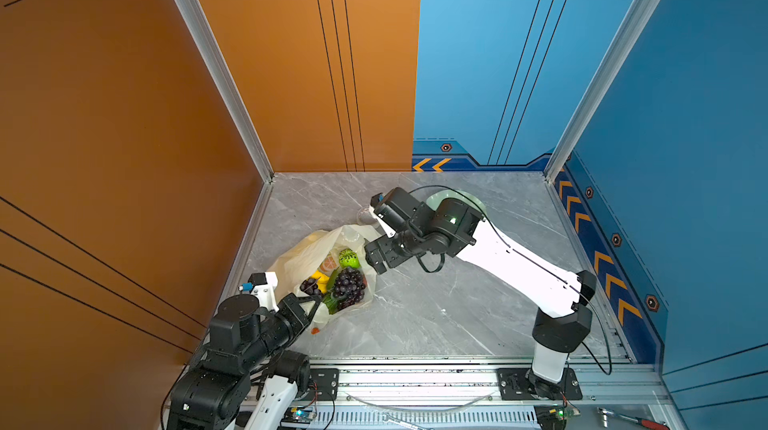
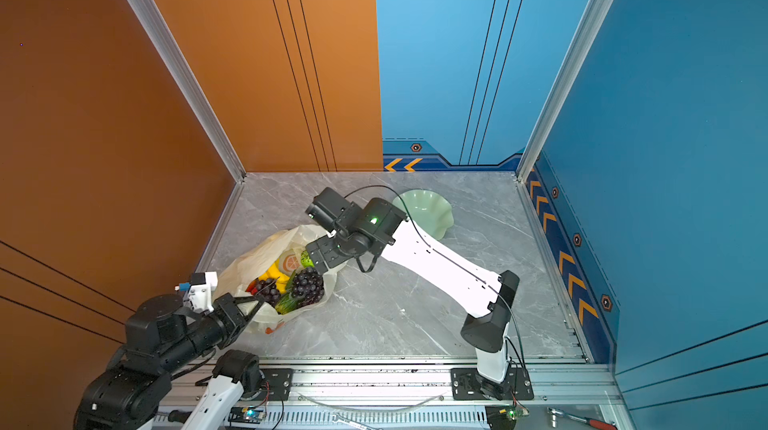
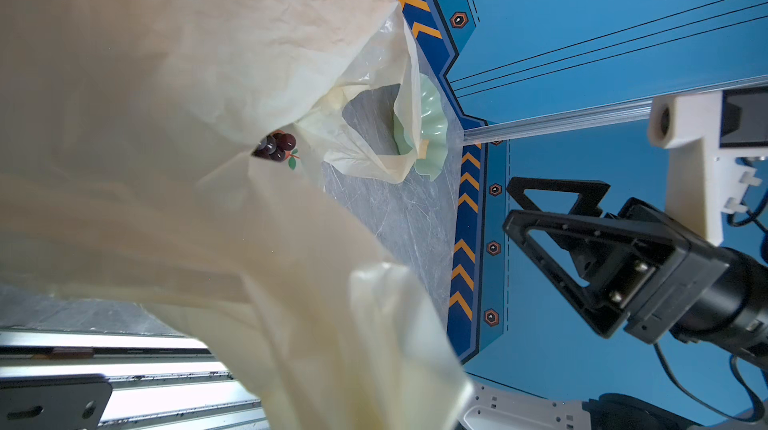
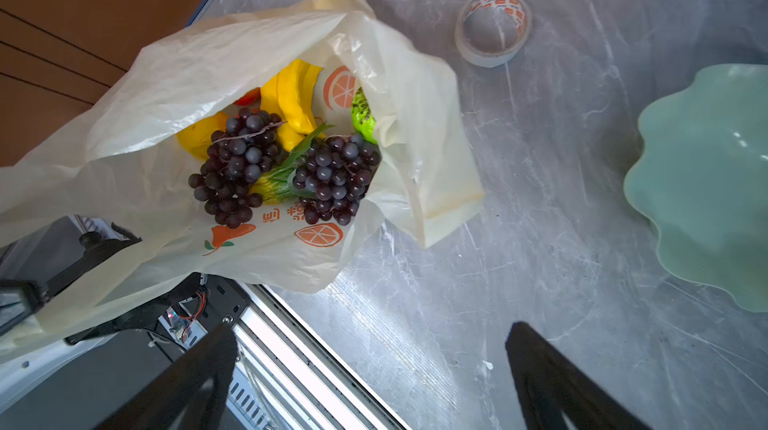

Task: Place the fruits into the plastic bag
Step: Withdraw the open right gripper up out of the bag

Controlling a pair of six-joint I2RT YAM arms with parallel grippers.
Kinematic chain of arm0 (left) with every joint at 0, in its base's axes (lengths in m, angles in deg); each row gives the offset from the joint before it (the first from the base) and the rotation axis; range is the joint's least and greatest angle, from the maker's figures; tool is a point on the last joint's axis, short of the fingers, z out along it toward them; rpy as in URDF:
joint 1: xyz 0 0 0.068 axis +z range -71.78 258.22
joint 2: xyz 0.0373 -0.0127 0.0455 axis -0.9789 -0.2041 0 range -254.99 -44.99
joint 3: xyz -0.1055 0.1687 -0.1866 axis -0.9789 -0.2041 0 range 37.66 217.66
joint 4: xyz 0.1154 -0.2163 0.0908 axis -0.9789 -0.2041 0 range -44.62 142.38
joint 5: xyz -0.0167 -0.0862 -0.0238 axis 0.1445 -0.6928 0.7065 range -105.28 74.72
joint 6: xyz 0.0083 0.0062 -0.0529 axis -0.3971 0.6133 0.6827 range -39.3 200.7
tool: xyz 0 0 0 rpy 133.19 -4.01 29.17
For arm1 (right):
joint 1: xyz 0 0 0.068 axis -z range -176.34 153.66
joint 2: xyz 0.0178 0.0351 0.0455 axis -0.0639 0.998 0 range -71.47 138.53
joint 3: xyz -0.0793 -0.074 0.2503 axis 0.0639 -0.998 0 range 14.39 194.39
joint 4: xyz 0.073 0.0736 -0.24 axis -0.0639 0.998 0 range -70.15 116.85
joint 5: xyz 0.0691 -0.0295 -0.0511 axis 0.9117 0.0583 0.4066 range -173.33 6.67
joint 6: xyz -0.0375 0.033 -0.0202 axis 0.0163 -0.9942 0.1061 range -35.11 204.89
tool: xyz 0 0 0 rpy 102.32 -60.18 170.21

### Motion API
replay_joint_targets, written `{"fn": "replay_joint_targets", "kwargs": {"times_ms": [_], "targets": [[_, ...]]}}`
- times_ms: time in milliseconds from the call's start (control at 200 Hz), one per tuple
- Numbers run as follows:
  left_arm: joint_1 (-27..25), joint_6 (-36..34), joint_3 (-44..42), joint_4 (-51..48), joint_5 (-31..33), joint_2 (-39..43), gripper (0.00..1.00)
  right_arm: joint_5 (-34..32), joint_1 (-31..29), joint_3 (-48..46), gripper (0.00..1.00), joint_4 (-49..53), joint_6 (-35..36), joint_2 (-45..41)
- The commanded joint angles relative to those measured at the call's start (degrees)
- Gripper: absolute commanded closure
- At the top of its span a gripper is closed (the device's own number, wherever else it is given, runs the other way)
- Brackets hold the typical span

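Note:
The cream plastic bag (image 1: 303,257) (image 4: 208,57) lies on the grey table at the left with its mouth open. Inside lie the fruits: two bunches of dark grapes (image 4: 332,174) (image 4: 237,166), a yellow banana bunch (image 4: 295,95), a green patterned ball (image 1: 348,258), a yellow round fruit (image 4: 199,134), a green-yellow oblong (image 4: 274,186) and a sliver of red-orange fruit (image 4: 249,96). My left gripper (image 1: 318,302) is shut on the bag's near rim; in the left wrist view the bag (image 3: 166,74) hides its jaws. My right gripper (image 1: 371,257) (image 4: 374,330) hangs open and empty just right of the bag's mouth.
A pale green wavy-rimmed dish (image 2: 428,207) (image 4: 706,182) stands behind the right arm, empty. A clear tape roll (image 4: 492,26) lies just beyond the bag. An aluminium rail (image 1: 415,378) runs along the front edge. Orange and blue walls close in the table.

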Motion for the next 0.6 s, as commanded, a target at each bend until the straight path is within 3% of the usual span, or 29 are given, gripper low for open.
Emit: {"fn": "replay_joint_targets", "kwargs": {"times_ms": [0,165,596], "targets": [[-0.64,-0.58,0.32,1.1,0.98,-0.42,1.0,3.2,4.37,-4.15,0.0,-0.03,2.4,-2.35],[-0.56,-0.64,0.39,1.12,1.38,0.01,1.0,19.03,9.94,-13.62,0.0,-10.38,4.58,-5.72],[-0.72,0.3,-0.32,1.14,1.65,0.69,1.0,27.6,14.49,-21.15,0.01,-19.7,6.66,-2.53]]}}
